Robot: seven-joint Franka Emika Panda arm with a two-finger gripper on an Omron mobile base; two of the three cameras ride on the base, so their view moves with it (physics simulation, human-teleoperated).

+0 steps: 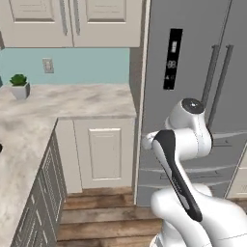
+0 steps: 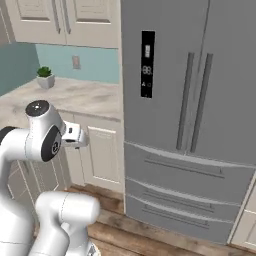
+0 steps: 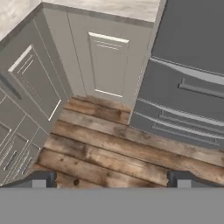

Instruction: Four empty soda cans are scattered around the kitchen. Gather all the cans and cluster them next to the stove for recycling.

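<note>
At the far left of the tabletop (image 1: 72,103), near its back edge against the teal wall (image 1: 82,65), a small potted plant (image 1: 20,86) stands upright in a pale pot. An outlet plate (image 1: 48,65) sits on the wall just right of the plant, and cream upper cabinets (image 1: 67,21) hang above. The beige marbled tabletop runs along the wall and turns at a corner toward me along the left side. I see none of the soda cans on the stretch of tabletop before me, and I cannot tell where they are. Below the tabletop's front edge, a cream cabinet door (image 3: 108,65) faces me, with grey drawer fronts (image 3: 30,92) to its left around the corner. The wood plank floor (image 3: 109,148) lies beneath. My arm (image 1: 181,144) folds up in the middle, with its hand turned down toward the floor. My jaws stand wide apart and hold nothing; their two dark fingertips (image 3: 39,179) frame bare planks. At the right, the tall grey fridge (image 2: 190,115) stands just beside the tabletop's right end, with a dark display panel (image 2: 147,64) on its left door and two vertical handles (image 2: 196,102).
</note>
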